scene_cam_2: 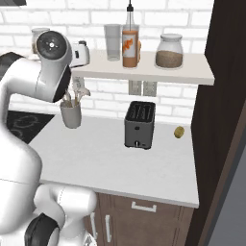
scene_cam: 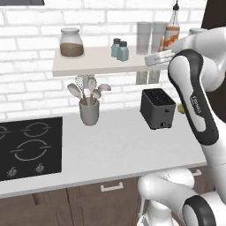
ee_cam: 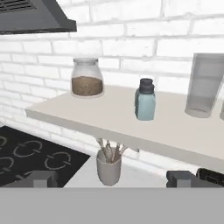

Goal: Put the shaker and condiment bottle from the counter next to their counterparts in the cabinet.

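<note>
Two tiny blue-grey shakers (scene_cam: 120, 49) with dark caps stand side by side on the pale shelf board of the cabinet (scene_cam: 88, 66). In the hand view they line up as one shaker (ee_cam: 145, 99) straight ahead. The tall orange-brown condiment bottle (scene_cam_2: 129, 41) with a black spout stands further right on the same shelf (scene_cam_2: 192, 72), and a sliver of a squat orange bottle (scene_cam_2: 140, 48) shows behind it. My gripper (ee_cam: 111, 179) is open and empty. It hovers in front of the shelf edge (scene_cam: 155, 58), back from the shakers and touching nothing.
Brown-filled glass jars (scene_cam: 71, 43) (scene_cam_2: 169, 50) stand at both shelf ends, with clear tumblers (scene_cam: 143, 37) between. On the counter below are a black toaster (scene_cam: 157, 108), a utensil cup (scene_cam: 89, 110), a cooktop (scene_cam: 28, 148) and a small olive object (scene_cam_2: 179, 131). A dark tall panel (scene_cam_2: 226, 96) closes the right side.
</note>
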